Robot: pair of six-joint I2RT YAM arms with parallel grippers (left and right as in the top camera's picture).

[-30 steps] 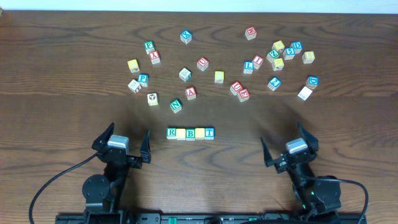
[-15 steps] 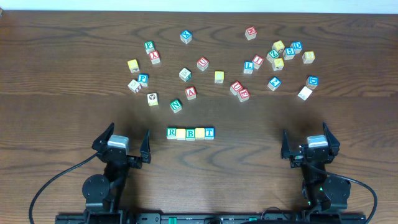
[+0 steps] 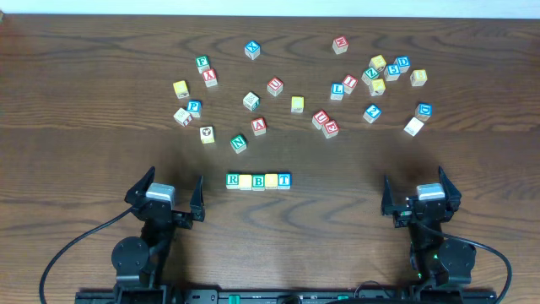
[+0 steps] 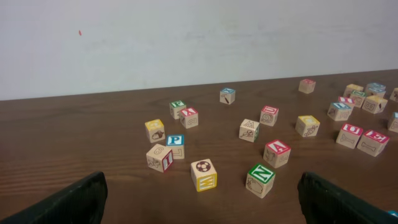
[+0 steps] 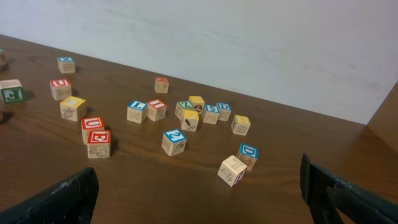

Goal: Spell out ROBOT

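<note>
A row of wooden letter blocks point(image 3: 258, 180) lies at the table's front middle: green R point(image 3: 233, 179), a yellow-topped block point(image 3: 245, 180), B point(image 3: 259, 181), another yellow-topped block point(image 3: 271, 180), blue T point(image 3: 284, 179). Loose letter blocks are scattered behind it, among them a green N point(image 3: 239, 143) point(image 4: 261, 180) and a red U point(image 3: 275, 85). My left gripper point(image 3: 166, 198) point(image 4: 199, 205) is open and empty, left of the row. My right gripper point(image 3: 419, 198) point(image 5: 199, 199) is open and empty, at the front right.
Several blocks cluster at the back right, including a blue D point(image 5: 247, 155) and a plain-topped block point(image 5: 231, 170). A yellow block with a ball picture point(image 4: 204, 174) sits near the left gripper's view. A white wall stands behind the table.
The right arm swung right and squared up between one second and half a second ago. It has held still since. The left arm and blocks have not moved.
</note>
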